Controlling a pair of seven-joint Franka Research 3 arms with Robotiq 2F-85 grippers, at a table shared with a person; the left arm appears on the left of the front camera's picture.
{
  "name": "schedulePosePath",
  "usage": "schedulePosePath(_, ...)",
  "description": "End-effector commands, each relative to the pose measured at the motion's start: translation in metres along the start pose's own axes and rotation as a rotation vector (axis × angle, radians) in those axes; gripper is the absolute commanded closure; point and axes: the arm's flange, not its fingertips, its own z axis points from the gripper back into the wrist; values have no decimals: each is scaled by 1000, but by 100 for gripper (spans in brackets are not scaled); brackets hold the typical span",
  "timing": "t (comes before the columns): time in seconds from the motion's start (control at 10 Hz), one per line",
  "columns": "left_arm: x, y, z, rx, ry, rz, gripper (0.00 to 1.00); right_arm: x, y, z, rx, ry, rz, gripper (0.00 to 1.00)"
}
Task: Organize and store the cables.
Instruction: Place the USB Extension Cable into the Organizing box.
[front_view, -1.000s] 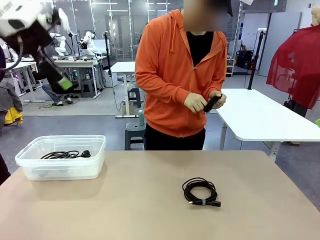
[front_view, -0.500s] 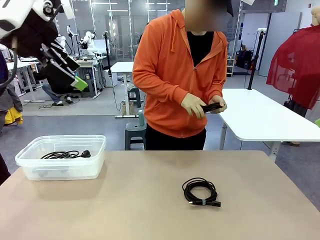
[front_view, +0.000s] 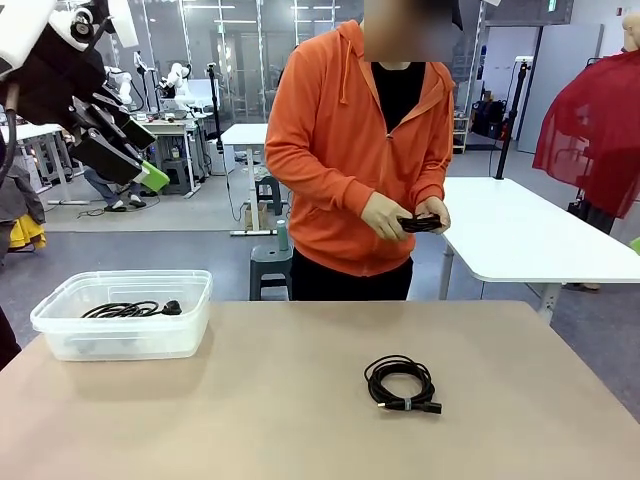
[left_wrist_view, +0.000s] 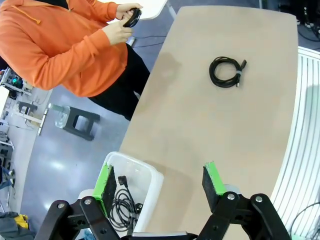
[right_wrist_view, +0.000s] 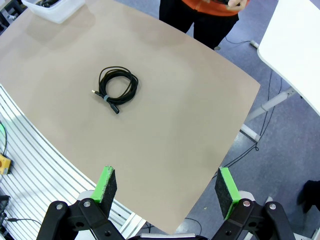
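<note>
On a tan-topped bench (front_view: 280, 430) in an open robotics lab, the cable tidy-up looks roughly a third done. One thin black coiled cable (front_view: 130, 309) already lies inside the clear plastic tub (front_view: 100, 345), which sits below the left end effector (front_view: 140, 150). That end effector is raised high, its green-padded fingers spread wide and empty.

A black coiled cable with a small pale blue tie (front_view: 402, 383) lies loose on the bench, well ahead of the left end effector and well apart from the tub. It also lies far below and ahead of the right end effector (right_wrist_view: 165, 185), which is likewise spread wide and holds nothing.

A third black cable (front_view: 420, 222) is in the hands (front_view: 385, 212) of a person in an orange hooded top, across the bench from both end effectors, and is apparently being wound. By this showing, the loose coil and the hand-held one remain to be stored.

The bench top is plain and matt. Beyond it are a grey floor (front_view: 200, 250), a white table (front_view: 520, 235), a grey stool (front_view: 270, 262) and further workbenches.
</note>
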Motion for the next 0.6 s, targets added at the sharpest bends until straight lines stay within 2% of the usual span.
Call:
schedulePosePath(0.0, 6, 3, 1, 11, 0, 11, 12, -2, 0, 0, 0, 0, 3, 0)
schedulePosePath(0.3, 1, 2, -1, 0, 0, 1, 12, -2, 0, 0, 0, 0, 3, 0)
schedulePosePath(0.5, 35, 3, -26, -115, -28, -176, 12, -2, 0, 0, 0, 0, 3, 0)
